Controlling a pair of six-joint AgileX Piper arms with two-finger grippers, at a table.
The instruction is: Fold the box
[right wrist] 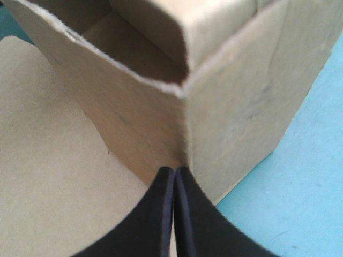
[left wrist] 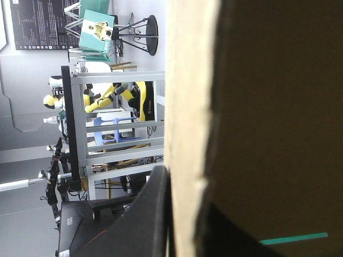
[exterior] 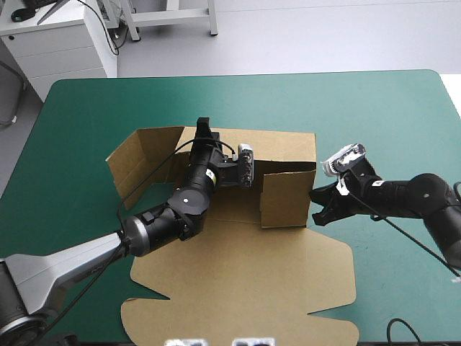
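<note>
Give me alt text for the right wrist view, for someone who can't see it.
The right gripper, shut, points at a raised corner of the brown box. The box's flat lid lies on one side of that corner, the teal-green cover on the other.

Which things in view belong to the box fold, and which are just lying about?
Job: box, walls partly raised; left gripper, clamped on its far wall; right gripper, shut at its near right corner.
Not part of it: the teal-green cover beneath.
</note>
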